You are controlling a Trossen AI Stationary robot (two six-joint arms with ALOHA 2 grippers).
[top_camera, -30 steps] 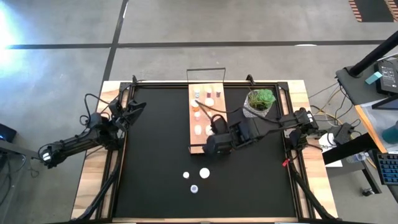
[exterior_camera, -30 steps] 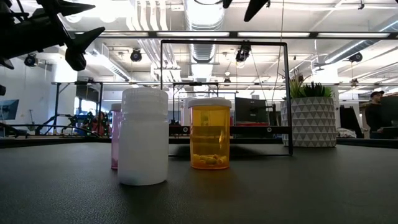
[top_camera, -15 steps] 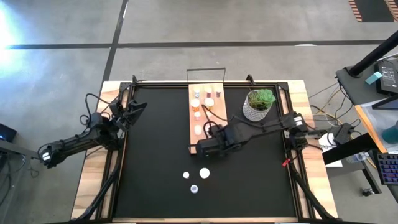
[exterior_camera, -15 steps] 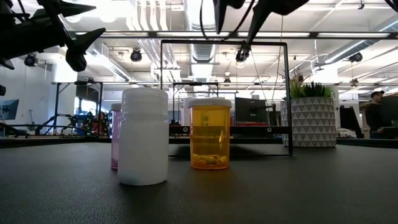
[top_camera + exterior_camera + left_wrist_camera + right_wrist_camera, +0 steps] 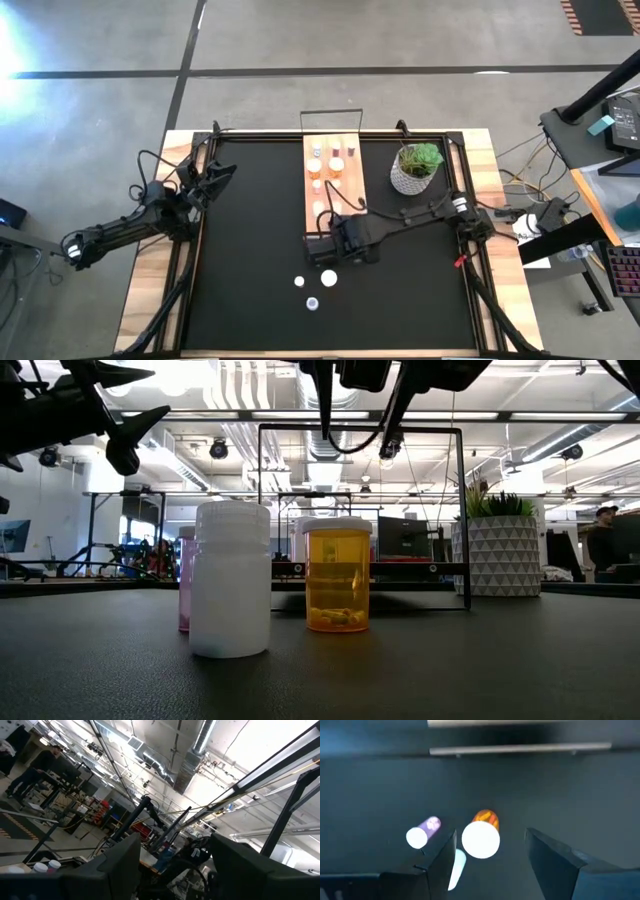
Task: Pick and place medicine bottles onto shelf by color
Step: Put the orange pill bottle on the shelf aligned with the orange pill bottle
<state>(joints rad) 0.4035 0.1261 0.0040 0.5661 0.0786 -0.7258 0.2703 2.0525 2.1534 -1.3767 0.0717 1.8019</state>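
Observation:
Three medicine bottles stand upright on the black mat. They are an orange one (image 5: 481,839) (image 5: 338,575), a purple one (image 5: 422,834) and a white one (image 5: 231,580). From above their pale caps (image 5: 329,278) show near the table's front. My right gripper (image 5: 325,252) hangs open above and just behind them, pointing down. In the right wrist view its fingers (image 5: 440,867) stand either side of the orange bottle, well above it. Several more bottles stand on the wooden shelf (image 5: 345,195). My left gripper (image 5: 215,175) waits open at the table's far left.
A green plant in a white pot (image 5: 415,165) stands right of the shelf. The shelf's dark wire frame (image 5: 360,430) rises behind the bottles. Bare black mat (image 5: 250,240) spreads to the left of the shelf and around the three bottles.
My right gripper has come away from the shelf's near end toward the table's near edge and down, ending over the three bottles on the mat. It has also rolled about its own axis. Its fingers now reach into the top of the low view.

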